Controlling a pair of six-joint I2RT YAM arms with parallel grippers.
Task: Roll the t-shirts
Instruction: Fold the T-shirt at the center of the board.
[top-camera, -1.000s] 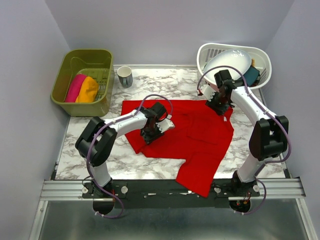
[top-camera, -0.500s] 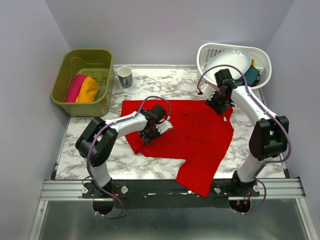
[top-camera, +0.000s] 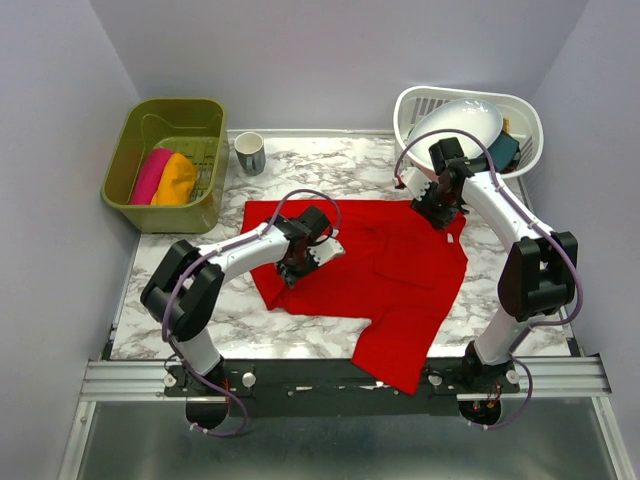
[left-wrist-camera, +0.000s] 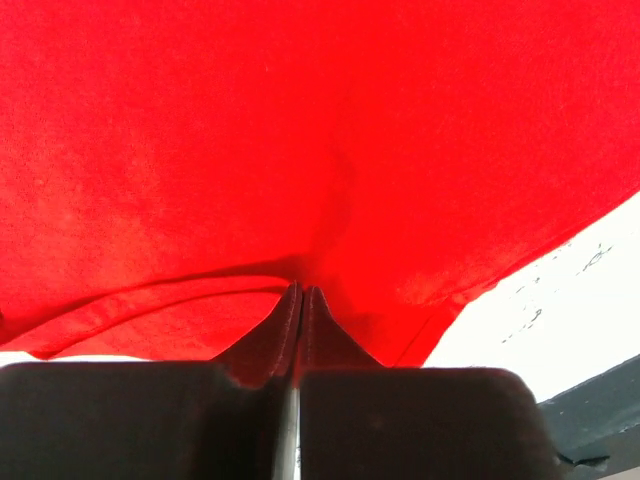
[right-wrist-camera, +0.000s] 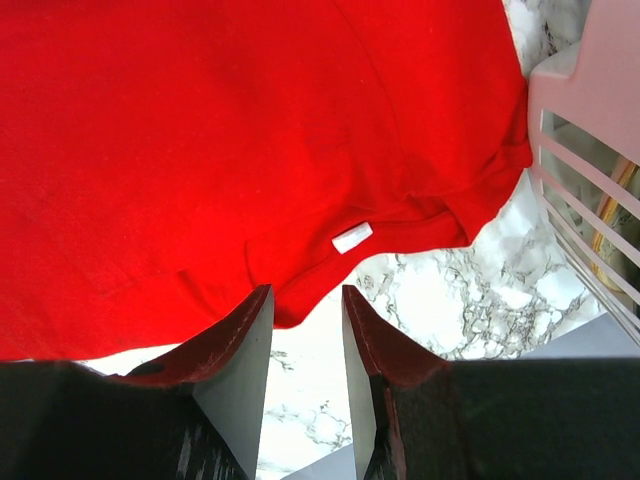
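Note:
The large red t-shirt lies spread flat on the marble table, its lower part hanging over the near edge. My left gripper is down on the shirt's left part. In the left wrist view its jaws are shut, pinching a fold of the red cloth. My right gripper is over the shirt's far right edge. In the right wrist view it is open and empty just above the collar edge, near the white label. The magenta shirt and the orange shirt lie rolled in the green bin.
The green bin stands at the far left. A mug stands beside it. A white basket at the far right holds a white oval plate; its wall shows in the right wrist view.
My left gripper has shifted slightly left and back, shut on the red cloth, and its elbow has swung outward. My right gripper has stayed about where it was.

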